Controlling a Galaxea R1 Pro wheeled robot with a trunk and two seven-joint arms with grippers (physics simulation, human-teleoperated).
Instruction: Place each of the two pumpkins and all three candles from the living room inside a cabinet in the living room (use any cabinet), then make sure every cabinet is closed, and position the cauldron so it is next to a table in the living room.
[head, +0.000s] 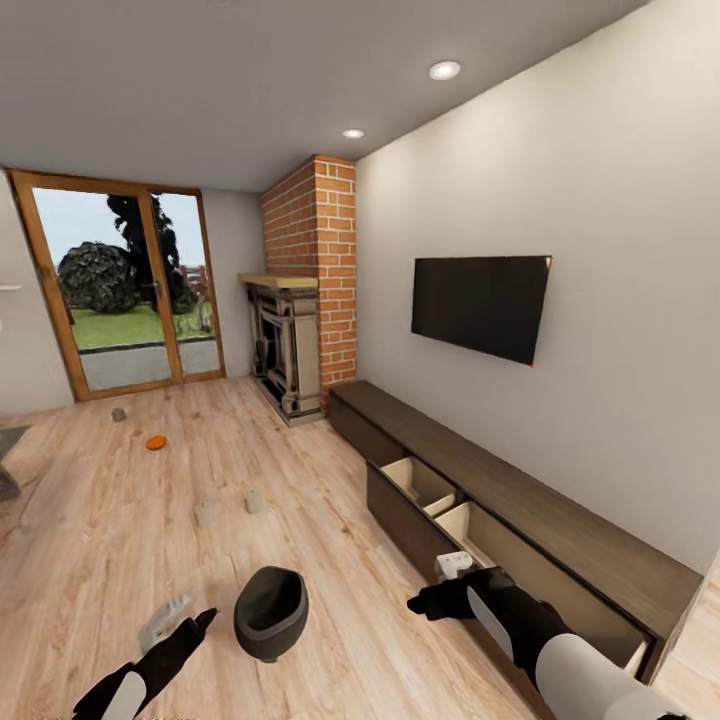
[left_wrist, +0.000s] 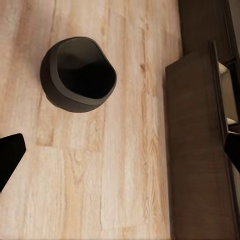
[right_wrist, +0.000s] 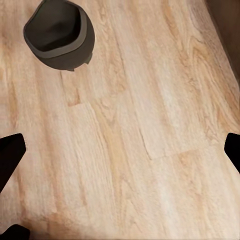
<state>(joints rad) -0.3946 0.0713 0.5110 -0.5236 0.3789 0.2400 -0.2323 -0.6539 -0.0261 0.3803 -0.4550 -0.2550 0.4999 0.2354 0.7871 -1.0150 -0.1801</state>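
Wooden floor (head: 330, 560) under black cauldron (head: 271, 611), dark cabinet (head: 560, 520) drawer out, both hands' fingers spread apart.

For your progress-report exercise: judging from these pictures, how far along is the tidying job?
Early stage. Done: the cabinet has a drawer pulled open, nothing visible inside. In hand: nothing; both the left tool and right tool are open and empty. Left: one pumpkin and three candles lie on the floor; the cauldron needs placing; the drawer needs closing.
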